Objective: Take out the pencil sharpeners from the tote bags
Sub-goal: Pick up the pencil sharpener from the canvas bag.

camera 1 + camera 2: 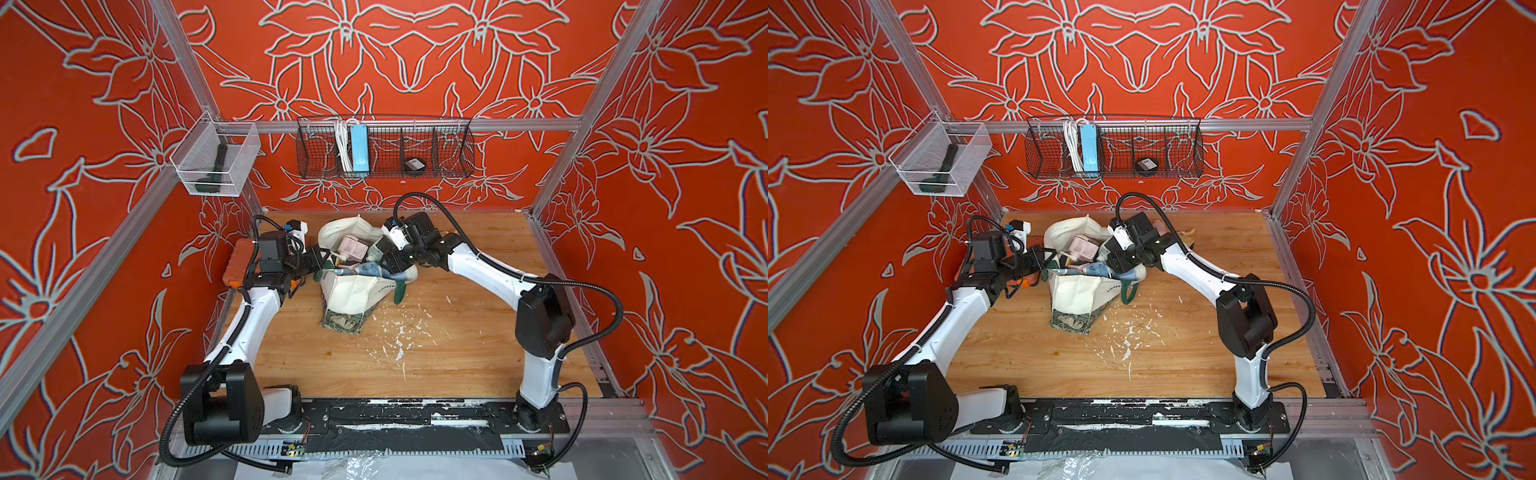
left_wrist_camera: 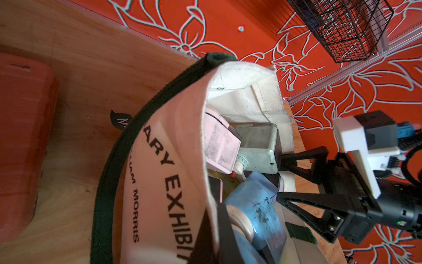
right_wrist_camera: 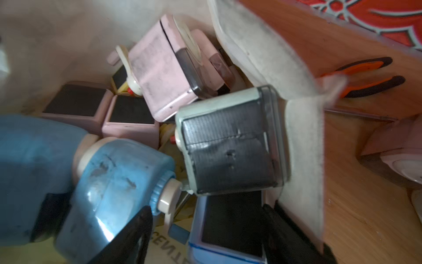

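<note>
A cream tote bag with black lettering slumps on the wooden table, mouth open. Inside lie several pencil sharpeners: a pink one, a grey-green one and a blue one. My left gripper is shut on the bag's near rim, canvas pinched between its fingers. My right gripper reaches into the mouth from the other side, open. Its jaws straddle a white, blue-edged sharpener with a dark front.
An orange tool case lies behind my left wrist. Orange-handled pliers and a pink sharpener lie on the table beyond the bag. A wire basket and clear bin hang on the rails. White flakes litter the wood.
</note>
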You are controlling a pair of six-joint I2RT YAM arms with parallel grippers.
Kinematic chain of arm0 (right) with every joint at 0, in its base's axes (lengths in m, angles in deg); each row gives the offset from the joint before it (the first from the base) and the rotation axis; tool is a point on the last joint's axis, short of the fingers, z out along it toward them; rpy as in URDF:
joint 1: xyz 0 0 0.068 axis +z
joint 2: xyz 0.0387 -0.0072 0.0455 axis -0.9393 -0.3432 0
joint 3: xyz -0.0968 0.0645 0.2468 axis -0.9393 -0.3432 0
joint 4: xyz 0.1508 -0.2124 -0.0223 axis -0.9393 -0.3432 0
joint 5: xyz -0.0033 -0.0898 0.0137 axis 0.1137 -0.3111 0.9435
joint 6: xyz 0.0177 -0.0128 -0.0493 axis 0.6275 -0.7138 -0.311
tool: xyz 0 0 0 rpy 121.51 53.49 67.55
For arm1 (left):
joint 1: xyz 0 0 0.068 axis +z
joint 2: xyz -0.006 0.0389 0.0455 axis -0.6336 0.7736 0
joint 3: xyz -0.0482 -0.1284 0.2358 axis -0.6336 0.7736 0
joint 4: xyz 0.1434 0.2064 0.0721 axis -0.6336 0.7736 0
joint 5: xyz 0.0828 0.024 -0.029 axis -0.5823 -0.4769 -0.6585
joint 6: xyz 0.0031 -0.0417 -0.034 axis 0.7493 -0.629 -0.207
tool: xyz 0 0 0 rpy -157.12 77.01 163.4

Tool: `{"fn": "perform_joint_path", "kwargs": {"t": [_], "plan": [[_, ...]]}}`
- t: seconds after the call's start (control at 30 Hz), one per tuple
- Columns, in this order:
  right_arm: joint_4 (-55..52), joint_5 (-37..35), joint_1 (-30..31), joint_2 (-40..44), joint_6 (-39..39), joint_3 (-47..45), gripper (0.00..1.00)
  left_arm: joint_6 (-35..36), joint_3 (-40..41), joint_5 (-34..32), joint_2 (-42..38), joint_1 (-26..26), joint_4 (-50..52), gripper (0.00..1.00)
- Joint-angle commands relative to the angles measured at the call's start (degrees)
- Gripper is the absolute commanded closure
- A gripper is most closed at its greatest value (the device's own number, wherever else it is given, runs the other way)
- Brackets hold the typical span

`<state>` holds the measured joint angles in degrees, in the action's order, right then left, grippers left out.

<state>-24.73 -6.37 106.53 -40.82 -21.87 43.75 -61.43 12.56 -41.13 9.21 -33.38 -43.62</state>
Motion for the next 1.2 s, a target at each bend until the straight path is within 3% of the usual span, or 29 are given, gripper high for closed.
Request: {"fn": "perform_joint_path", "kwargs": {"t": [0.0,0.17,0.33,0.63,0.87,1.17], "plan": [[-2.41,-4.69,0.29,-0.71,-1.63,3.65,0.21,0.93,-1.90,2.87,-0.82,-0.84,-1.26,1.00],[-2.19,-7.56,0.23,-3.95,-3.40,7.09,0.17,0.97,-1.90,2.95,-0.65,-0.92,-1.26,1.00],[-5.62,-4.11,0.23,-10.43,-5.40,14.95,0.18,0.92,-1.90,2.87,-0.58,-0.90,-1.26,1.00],[-7.51,-2.27,0.31,-13.76,-6.32,20.34,0.41,1.01,-1.99,2.78,-0.50,-0.92,-1.13,1.00],[-6.01,-2.98,0.56,-6.90,-5.48,15.68,0.60,1.01,-1.99,2.69,-0.46,-0.92,-1.10,1.00],[-7.15,-8.32,0.14,9.60,1.57,8.44,0.66,1.11,-1.99,2.54,-0.43,-0.87,-0.99,1.00]]}}
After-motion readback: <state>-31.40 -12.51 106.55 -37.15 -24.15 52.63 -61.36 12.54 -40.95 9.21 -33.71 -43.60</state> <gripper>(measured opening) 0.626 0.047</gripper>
